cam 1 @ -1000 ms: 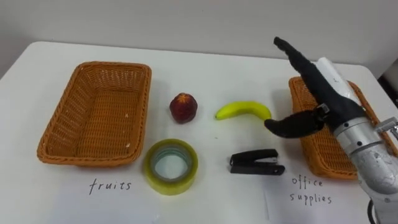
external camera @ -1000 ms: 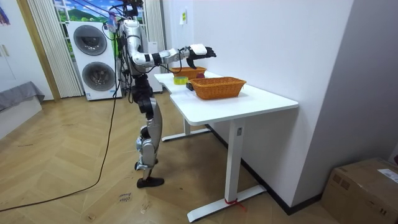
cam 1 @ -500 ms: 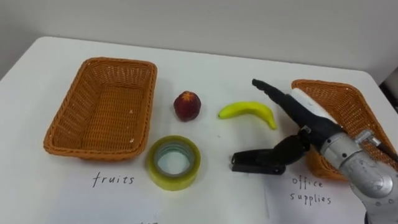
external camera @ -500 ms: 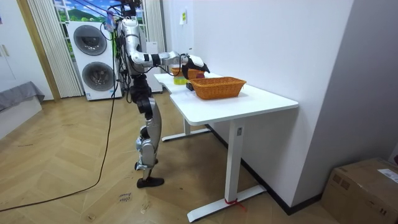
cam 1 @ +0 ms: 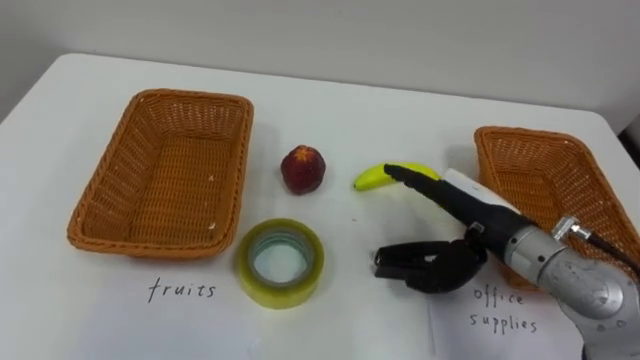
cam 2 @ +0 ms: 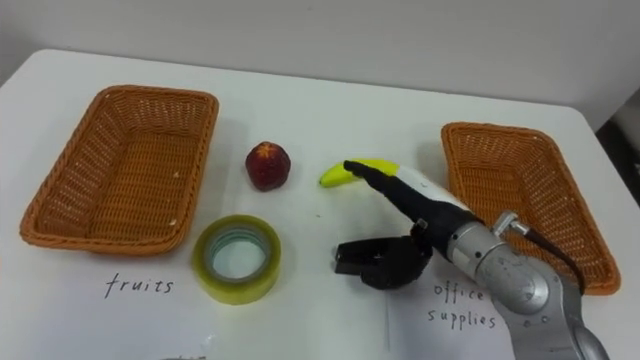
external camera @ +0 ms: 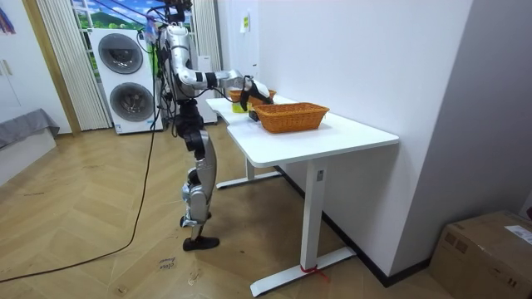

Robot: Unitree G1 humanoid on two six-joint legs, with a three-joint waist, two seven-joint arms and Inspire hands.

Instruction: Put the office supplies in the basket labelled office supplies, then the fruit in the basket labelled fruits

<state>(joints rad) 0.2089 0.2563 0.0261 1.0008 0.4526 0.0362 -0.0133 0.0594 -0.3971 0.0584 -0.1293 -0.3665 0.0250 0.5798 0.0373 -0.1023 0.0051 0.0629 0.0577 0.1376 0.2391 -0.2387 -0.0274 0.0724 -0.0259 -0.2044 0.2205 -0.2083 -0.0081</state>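
The stapler (cam 1: 398,262) lies flat near the desk's (cam 1: 330,110) front edge, right of centre, with its long axis running roughly along that edge. The right hand (cam 1: 460,210) comes in from the desk's right side and sits over the stapler's right end, so only the left end pokes out. The hand is spread wide: its long fingers reach mostly left, slanting toward the far edge, their tips over the banana (cam 1: 368,177), while the thumb hangs low beside the stapler's near side. Whether the thumb actually touches the stapler I cannot tell, and nothing is clasped yet. The office supplies basket (cam 1: 535,175) stands by the right edge, just behind the hand's wrist, so the carry looks short and rightward, and this arm is plainly the nearer one. To grasp, the fingers would likely have to drop and close across the stapler's narrow width. The tape roll (cam 1: 306,268), the red fruit (cam 1: 303,168) and the fruits basket (cam 1: 160,170) lie farther left.
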